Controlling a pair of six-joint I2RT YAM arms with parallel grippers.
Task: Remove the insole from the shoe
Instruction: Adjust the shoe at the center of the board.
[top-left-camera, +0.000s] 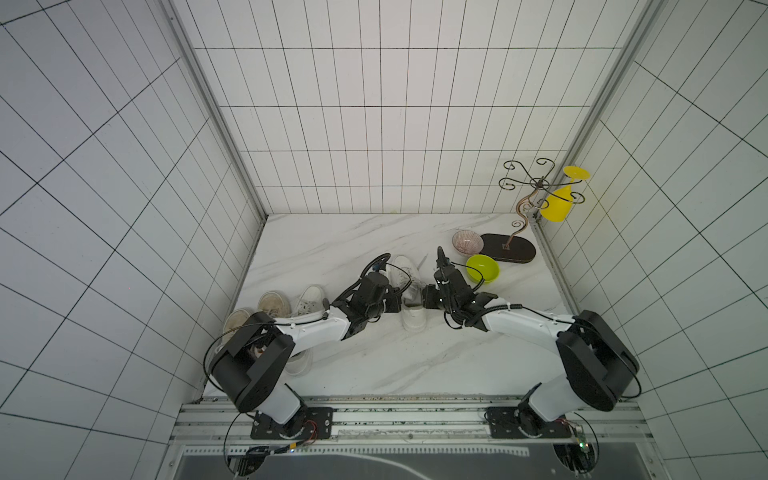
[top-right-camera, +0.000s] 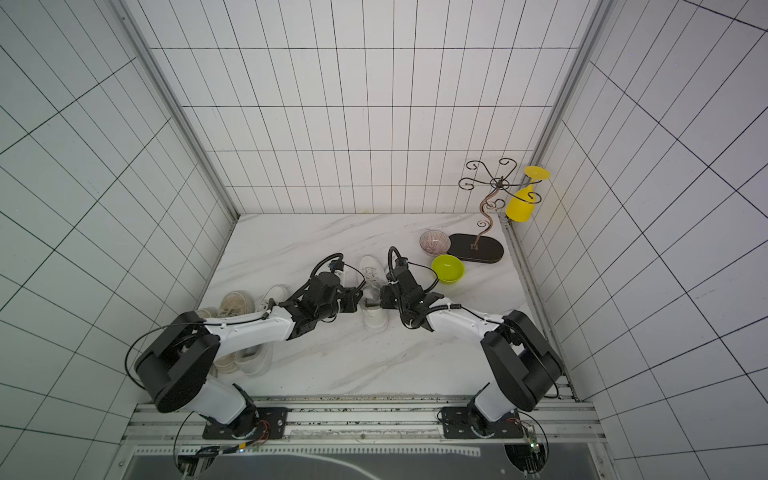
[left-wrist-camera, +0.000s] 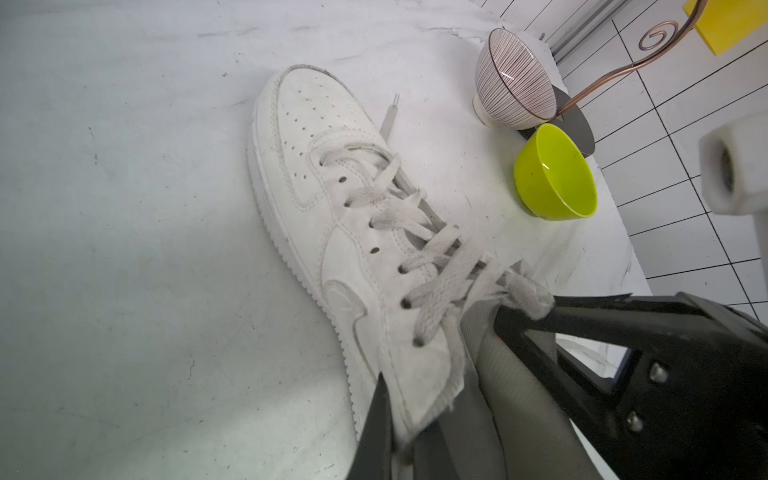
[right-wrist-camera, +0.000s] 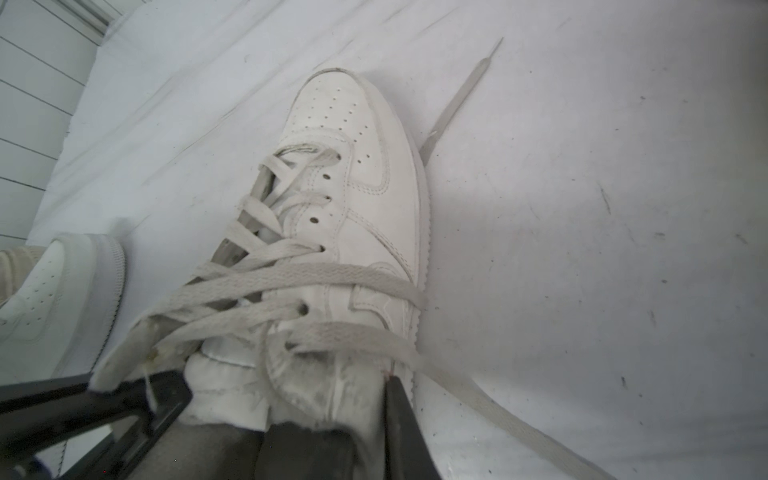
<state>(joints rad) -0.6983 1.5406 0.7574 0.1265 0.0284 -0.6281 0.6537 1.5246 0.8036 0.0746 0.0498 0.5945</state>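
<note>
Notebook entry. White lace-up shoe (top-left-camera: 405, 272) stands on its sole near the middle of the marbled surface (top-left-camera: 332, 245), toe toward the back wall and heel toward the arm bases. Both arms reach in at the collar from opposite sides. Left hand (left-wrist-camera: 440, 349): closed on the shoe's left collar wall. One of its fingers (left-wrist-camera: 374, 419) is outside against the side panel and the other is in the opening beside the tongue, with a lace end draped over it. Right hand (right-wrist-camera: 286, 382): its fingers (right-wrist-camera: 397, 415) straddle the right collar wall. One touches the outer side just above the sole, the other sits inside against the padded lining; cannot tell whether this grip is clamped tight. Insole: not distinguishable in any view, since fingers, tongue and laces fill the opening. A loose lace (right-wrist-camera: 478, 395) trails off the shoe's right side onto the surface. A thin lace end (right-wrist-camera: 457, 95) lies just beside the toe on that same side. Green bowl (top-left-camera: 482, 269) sits near the right arm, and the striped bowl (top-left-camera: 467, 242) is just beside the dark base of the wire stand (top-left-camera: 509, 248). A yellow glass (top-left-camera: 557, 205) hangs from the stand. Several other pale shoes (top-left-camera: 274, 303) cluster at the left edge, partly under the left arm.
</note>
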